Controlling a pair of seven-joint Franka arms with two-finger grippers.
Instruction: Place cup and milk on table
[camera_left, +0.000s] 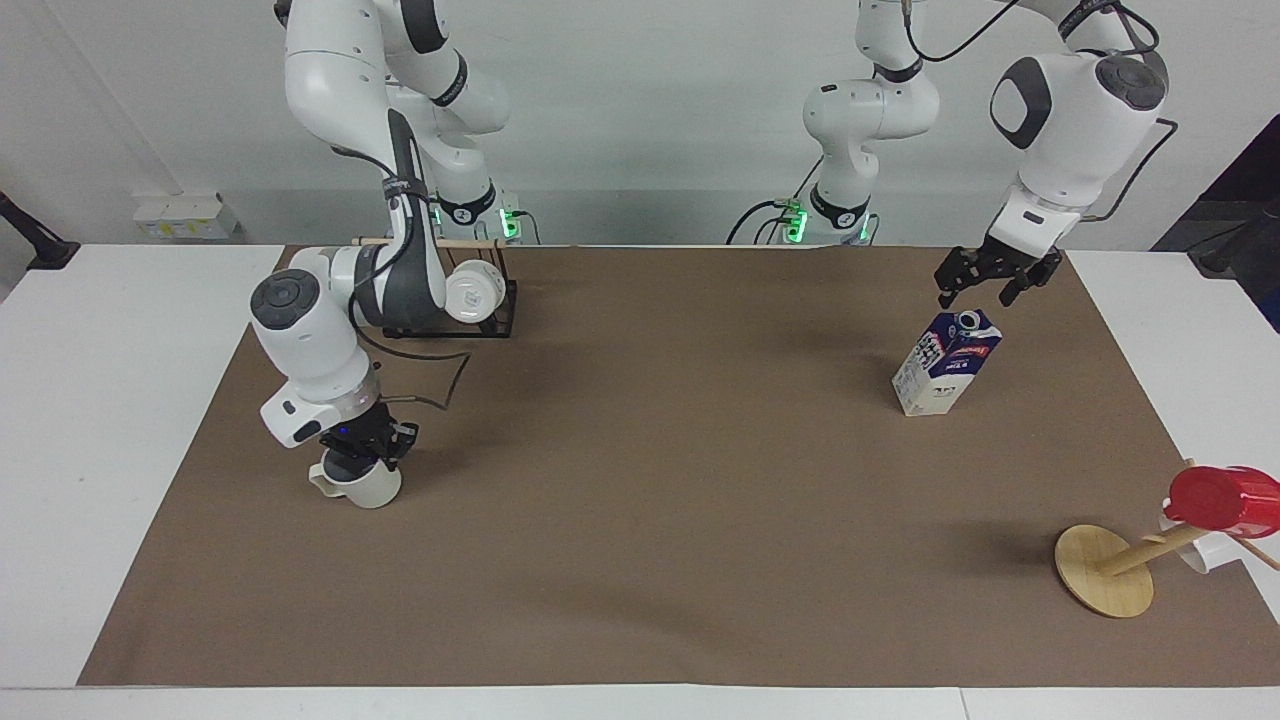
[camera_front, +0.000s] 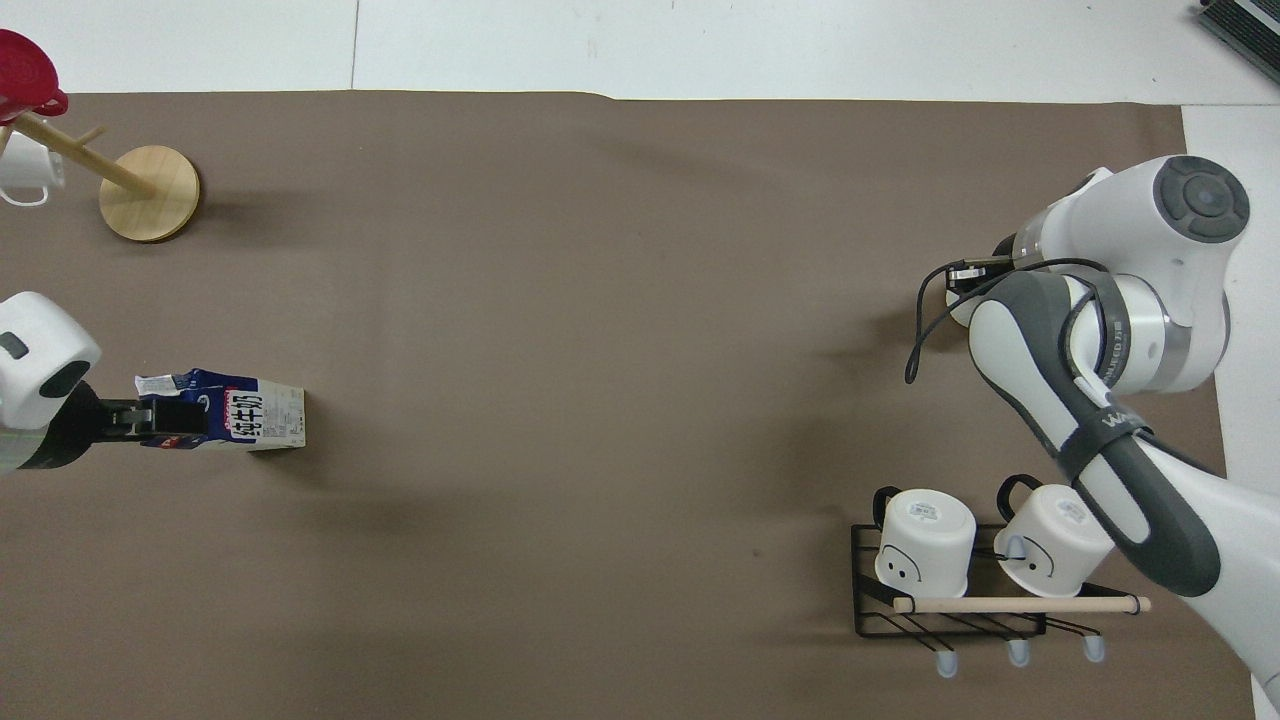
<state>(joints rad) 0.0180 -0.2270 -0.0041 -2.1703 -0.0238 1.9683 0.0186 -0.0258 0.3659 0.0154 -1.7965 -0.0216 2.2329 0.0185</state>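
Two arms, glossy white rounded shells, dark grey panels along the links and dark grey round caps on the joints. Right arm (camera_left: 320, 330): black cable looping loose from the wrist, thin black band round the forearm, small grey lettering on the dark panel in the overhead view, blue light at the wrist. Left arm (camera_left: 1065, 130): black cable trailing off the elbow. Black hands on white wrist blocks. Green lights at both bases

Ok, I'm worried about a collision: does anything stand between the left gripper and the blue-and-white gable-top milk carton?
Nothing visible does. The left gripper hangs open right over the blue-and-white gable-top milk carton, only air between them. The round-based wooden mug tree stands apart, farther from the robots.
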